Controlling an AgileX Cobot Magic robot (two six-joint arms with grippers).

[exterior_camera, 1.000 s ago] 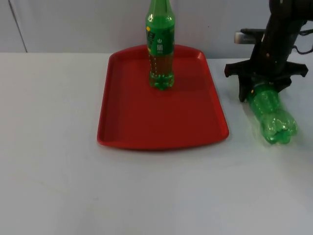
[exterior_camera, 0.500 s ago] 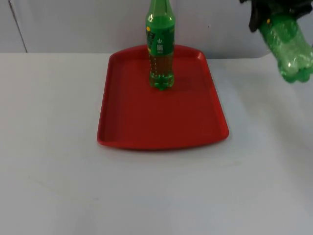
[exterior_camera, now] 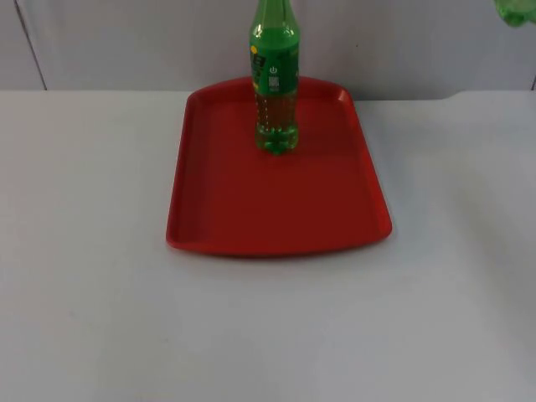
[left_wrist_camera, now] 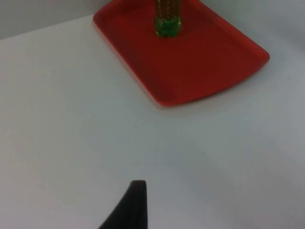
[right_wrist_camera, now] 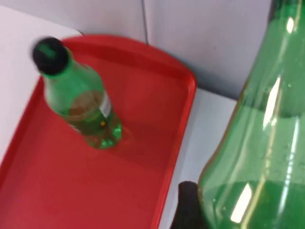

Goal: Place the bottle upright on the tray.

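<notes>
1. Overhead, top view: one red tray (exterior_camera: 276, 201) on the table (exterior_camera: 92, 251); one bottle (exterior_camera: 275, 79) upright at its far end; a second bottle (exterior_camera: 515, 10) aloft at right.
2. Left wrist view: left gripper's fingertip (left_wrist_camera: 128, 207) over the table; open or closed, cannot tell.
3. Right wrist view: right gripper's fingertip (right_wrist_camera: 188, 207) pressed against the second bottle, which it holds.

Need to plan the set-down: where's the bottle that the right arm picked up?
The held bottle is lifted high at the table's far right, right of the tray, where another bottle stands upright near the back rim.
</notes>
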